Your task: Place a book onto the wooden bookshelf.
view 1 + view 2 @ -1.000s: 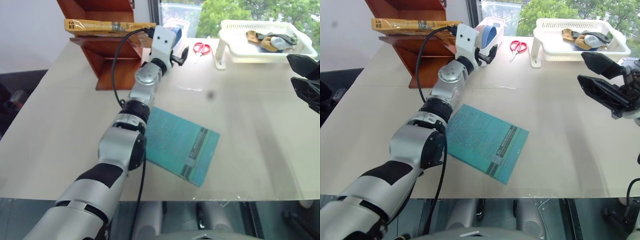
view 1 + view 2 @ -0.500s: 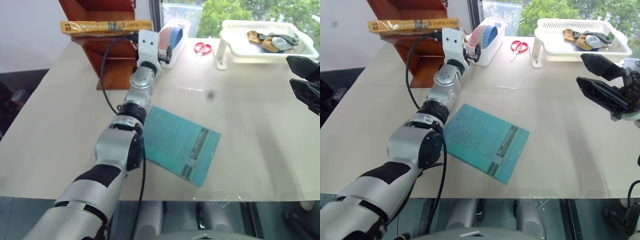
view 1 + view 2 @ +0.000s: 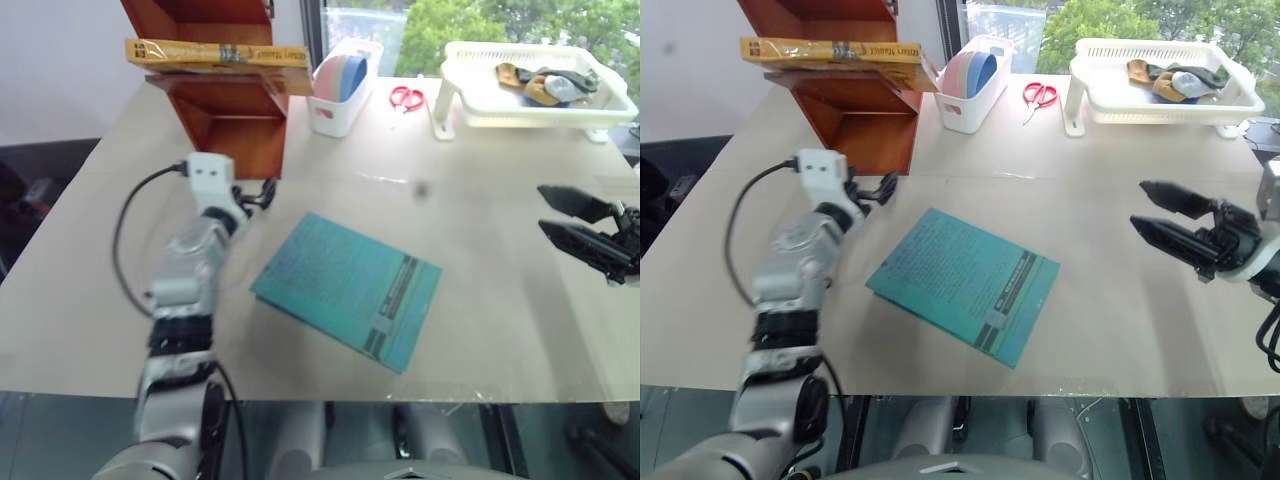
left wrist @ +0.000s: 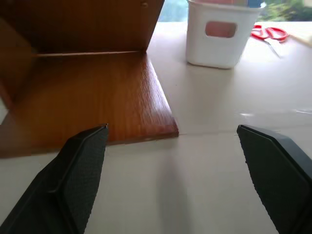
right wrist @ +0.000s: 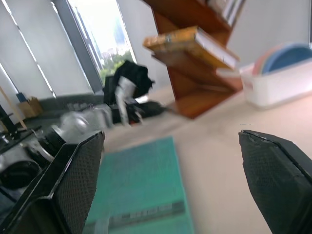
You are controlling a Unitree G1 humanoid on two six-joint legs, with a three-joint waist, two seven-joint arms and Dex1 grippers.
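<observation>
In the left eye view, the book [image 3: 215, 53] is seen lying flat on a board of the wooden bookshelf [image 3: 222, 110], at the far left of the table [image 3: 480, 250], its near corner jutting past the board's edge. The left gripper [image 3: 262, 192] is held just in front of the shelf's foot, empty. A teal book [image 3: 347, 288] lies flat mid-table, apart from both grippers. A white bin [image 3: 340, 95] stands just beside the shelf, red scissors [image 3: 404, 96] and a white tray [image 3: 530, 85] farther right. The right gripper [image 3: 572, 220] is seen at the right edge, its fingers spread and empty.

In the right eye view, the same layout is shown.

In the left wrist view, the left gripper's fingers [image 4: 78, 170] are shown spread wide with nothing between them, the shelf's bottom board ahead and the white bin beyond it.

In the right wrist view, the right gripper's fingers [image 5: 73, 185] are shown wide apart, empty; the yellow book is seen resting on the shelf, the teal book on the table below.
</observation>
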